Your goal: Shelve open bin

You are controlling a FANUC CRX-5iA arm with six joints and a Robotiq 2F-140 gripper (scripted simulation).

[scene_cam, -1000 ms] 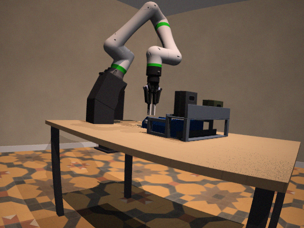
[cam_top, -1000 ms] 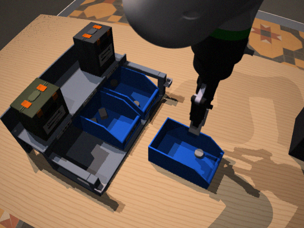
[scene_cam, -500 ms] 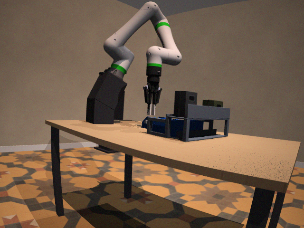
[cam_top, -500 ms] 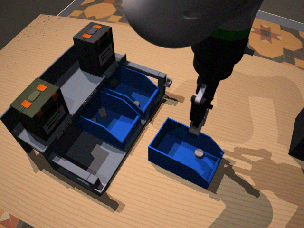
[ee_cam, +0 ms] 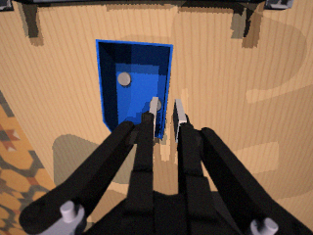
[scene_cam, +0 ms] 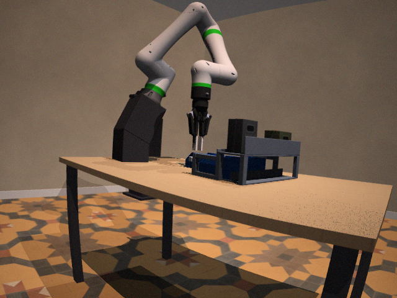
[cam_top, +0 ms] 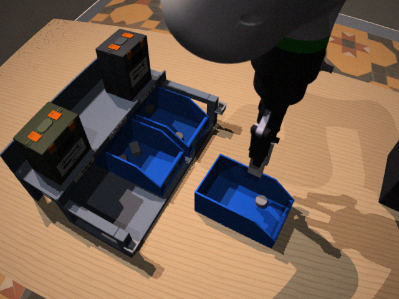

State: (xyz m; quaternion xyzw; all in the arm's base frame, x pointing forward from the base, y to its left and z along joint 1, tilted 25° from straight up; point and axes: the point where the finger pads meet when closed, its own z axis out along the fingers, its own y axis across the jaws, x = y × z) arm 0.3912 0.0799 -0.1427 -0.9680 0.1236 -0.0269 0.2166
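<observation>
On the counter point(cam_top: 225, 273), just beside the shelf point(cam_top: 96, 222), the blue bin point(cam_top: 225, 205) holds 2 grey discs point(cam_top: 261, 200). Over its side wall, the gripper point(ee_cam: 166, 111) stands narrowly parted, holding nothing.

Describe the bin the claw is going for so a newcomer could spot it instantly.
Start at the grey shelf unit on the wooden table; two blue bins sit in its row. The target bin is the blue one standing alone on the table beside the shelf, under the claw. It holds two grey discs.
</observation>
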